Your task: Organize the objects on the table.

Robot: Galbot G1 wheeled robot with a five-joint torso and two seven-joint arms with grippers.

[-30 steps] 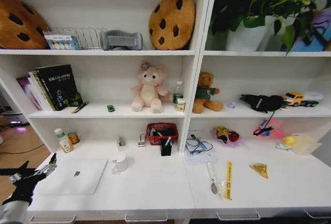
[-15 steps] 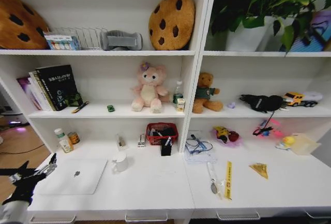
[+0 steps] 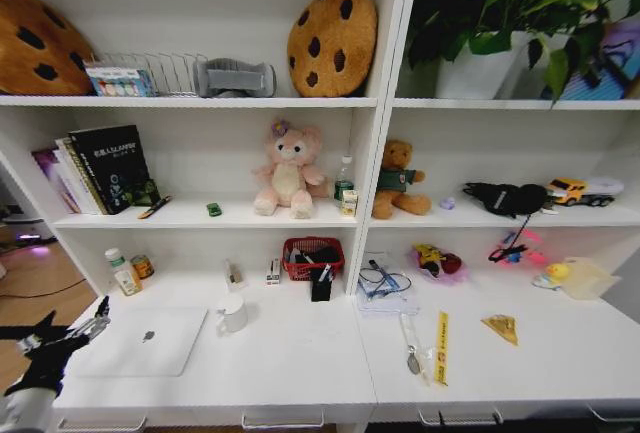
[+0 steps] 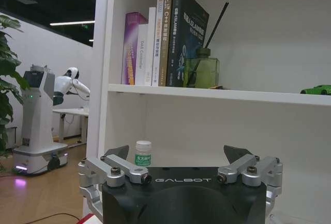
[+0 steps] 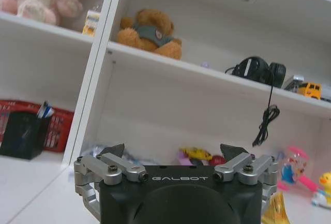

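A thin silver laptop with a dark logo lies shut on the left of the white table. My left gripper hovers open just off the laptop's left edge, level with the table; its open fingers face the shelf unit's left side. A small green object sits on the shelf above, also visible as a green toy car. Pens stand in a black holder at mid-table. My right gripper is open and empty, just in front of the table's front edge, facing the right bay.
A white mug, small bottles, a red basket, a cable bundle, a yellow strip and toys lie on the table. Books and plush toys fill the shelves. Drawer handles line the front edge.
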